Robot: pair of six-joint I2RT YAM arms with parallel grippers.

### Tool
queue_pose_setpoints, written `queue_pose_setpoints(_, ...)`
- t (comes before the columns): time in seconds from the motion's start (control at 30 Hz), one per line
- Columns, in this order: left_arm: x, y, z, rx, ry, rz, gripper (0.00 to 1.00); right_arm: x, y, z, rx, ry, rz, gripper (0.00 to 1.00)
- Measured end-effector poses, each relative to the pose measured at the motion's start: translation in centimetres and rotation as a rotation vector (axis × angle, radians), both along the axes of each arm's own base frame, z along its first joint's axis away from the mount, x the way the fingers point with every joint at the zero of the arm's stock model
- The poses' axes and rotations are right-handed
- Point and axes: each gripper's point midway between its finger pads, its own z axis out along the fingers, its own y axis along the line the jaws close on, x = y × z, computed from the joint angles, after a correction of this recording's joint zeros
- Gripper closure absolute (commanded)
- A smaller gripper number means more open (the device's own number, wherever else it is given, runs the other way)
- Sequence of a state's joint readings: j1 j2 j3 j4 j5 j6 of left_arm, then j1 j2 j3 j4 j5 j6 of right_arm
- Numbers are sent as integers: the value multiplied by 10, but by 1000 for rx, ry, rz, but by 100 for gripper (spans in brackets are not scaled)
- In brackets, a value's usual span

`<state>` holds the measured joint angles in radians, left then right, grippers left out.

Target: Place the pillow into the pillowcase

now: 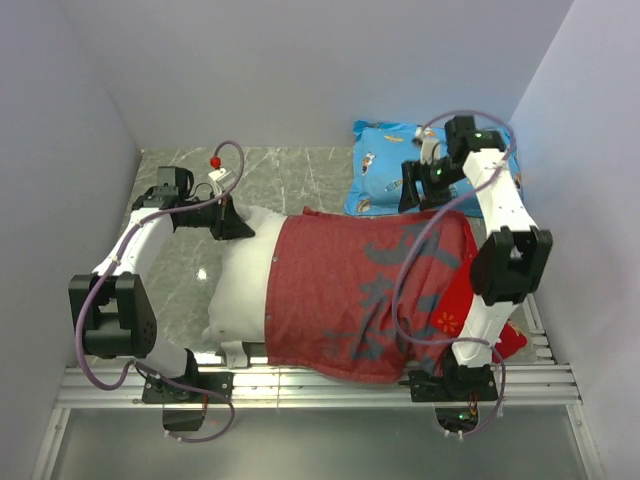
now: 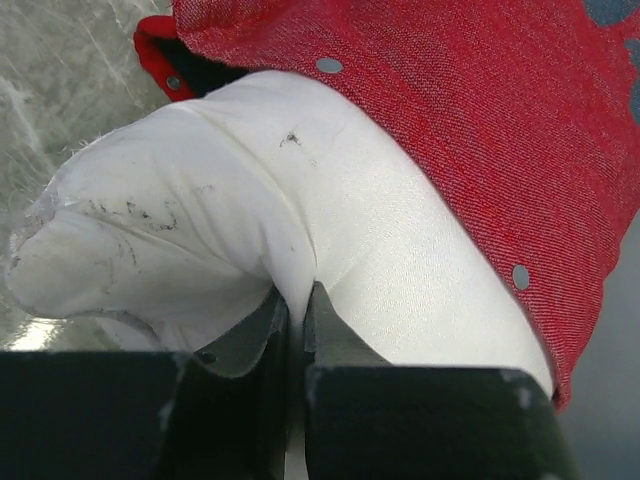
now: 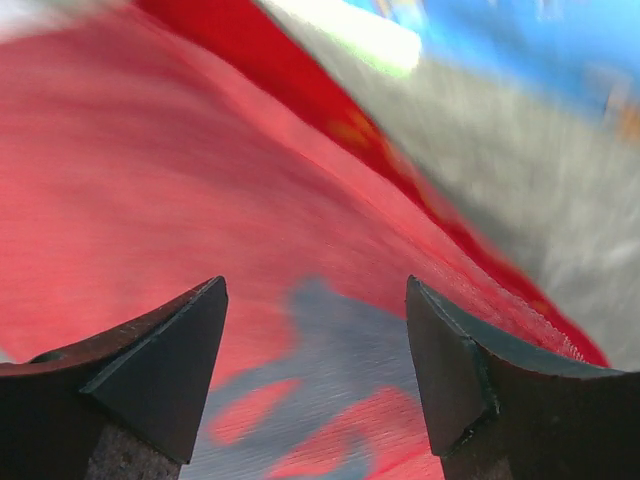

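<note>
The white pillow point(image 1: 238, 290) lies across the table's middle with its right part inside the red pillowcase point(image 1: 350, 290); its left end sticks out. The pillowcase shows its dull red face with dark grey markings up. My left gripper point(image 1: 232, 222) is shut on a fold of the pillow point(image 2: 300, 300) at its far left corner, next to the case's open edge point(image 2: 420, 130). My right gripper point(image 1: 418, 192) is open and empty, just above the pillowcase's far right part point(image 3: 310, 330); that view is blurred.
A blue cartoon-print pillow point(image 1: 385, 170) lies at the back right, under my right wrist. A small red ball point(image 1: 215, 161) sits on my left arm near the wrist, at the back left. White walls close in on both sides. A slatted metal rail point(image 1: 300, 385) runs along the near edge.
</note>
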<state>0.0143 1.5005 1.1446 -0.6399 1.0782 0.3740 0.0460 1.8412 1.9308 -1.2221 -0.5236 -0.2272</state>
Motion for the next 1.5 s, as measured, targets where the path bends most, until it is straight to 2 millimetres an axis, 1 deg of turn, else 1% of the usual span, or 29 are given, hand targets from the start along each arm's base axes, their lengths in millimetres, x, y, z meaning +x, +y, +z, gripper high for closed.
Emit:
queue_pose_setpoints(0.07,1,1,2,10,-14,-8,100,-11,-8,-40,-14,140,-10,25)
queue_pose_setpoints(0.1,1,1,2,14,-18,-10,99,-22,-6,-62,-10,226,-1,28)
queue_pose_setpoints(0.17,1,1,2,17,-21,-12,100,-44,2,-89,5,337,34,38)
queue_pose_setpoints(0.2,1,2,2,17,-21,-12,99,-52,8,-96,17,364,60,50)
queue_pose_setpoints(0.27,1,2,2,17,-20,-12,100,-62,25,-96,45,380,122,58)
queue_pose_setpoints(0.33,1,2,1,15,-14,-7,99,-67,50,-87,83,366,200,61)
queue_pose_setpoints(0.4,2,2,0,14,-8,-6,99,-70,82,-68,114,318,297,61)
queue_pose_setpoints(0.47,6,-1,1,15,-11,-12,99,-74,129,-35,175,232,422,61)
queue_pose_setpoints(0.53,10,-7,4,13,-28,-26,100,-86,173,1,244,145,548,61)
queue_pose_setpoints(0.6,14,-13,9,6,-45,-34,99,-110,213,34,317,81,675,62)
queue_pose_setpoints(0.67,16,-16,13,-6,-54,-33,100,-131,233,51,360,64,751,60)
queue_pose_setpoints(0.7,18,-16,14,-11,-53,-28,99,-134,236,52,362,67,761,53)
queue_pose_setpoints(0.73,20,-15,15,-15,-48,-17,100,-133,236,52,356,76,754,49)
queue_pose_setpoints(0.77,21,-14,15,-20,-40,-6,100,-126,233,50,347,73,734,45)
queue_pose_setpoints(0.8,22,-9,16,-24,-38,10,99,-114,227,47,330,67,702,36)
queue_pose_setpoints(0.87,23,3,12,-37,-12,48,99,-83,202,42,292,51,599,29)
queue_pose_setpoints(0.9,24,11,10,-42,2,72,100,-65,182,41,266,30,534,22)
queue_pose_setpoints(0.93,24,21,7,-46,21,100,99,-50,164,42,244,6,479,21)
queue_pose_setpoints(1.0,25,39,2,-51,49,156,100,-19,114,49,174,-69,346,19)
queue_pose_setpoints(1.03,26,49,0,-52,61,186,99,-9,86,54,130,-106,277,19)
queue_pose_setpoints(1.07,28,60,-1,-52,67,218,100,-7,59,60,84,-145,218,19)
queue_pose_setpoints(1.1,30,71,-2,-49,63,245,99,-10,35,67,36,-182,170,20)
queue_pose_setpoints(1.13,31,79,-4,-44,62,266,99,-18,17,73,-2,-207,138,20)
queue_pose_setpoints(1.2,34,97,-9,-36,66,306,99,-47,-15,88,-90,-273,89,21)
queue_pose_setpoints(1.27,38,110,-15,-24,79,329,99,-81,-35,89,-166,-310,73,21)
queue_pose_setpoints(1.33,42,120,-22,-10,90,343,99,-116,-45,77,-217,-295,84,22)
queue_pose_setpoints(1.37,44,122,-24,-5,92,345,99,-127,-46,72,-226,-282,92,22)
queue_pose_setpoints(1.43,46,124,-25,1,91,343,100,-147,-42,59,-228,-249,120,22)
queue_pose_setpoints(1.5,47,124,-24,4,89,342,99,-159,-30,45,-215,-218,169,22)
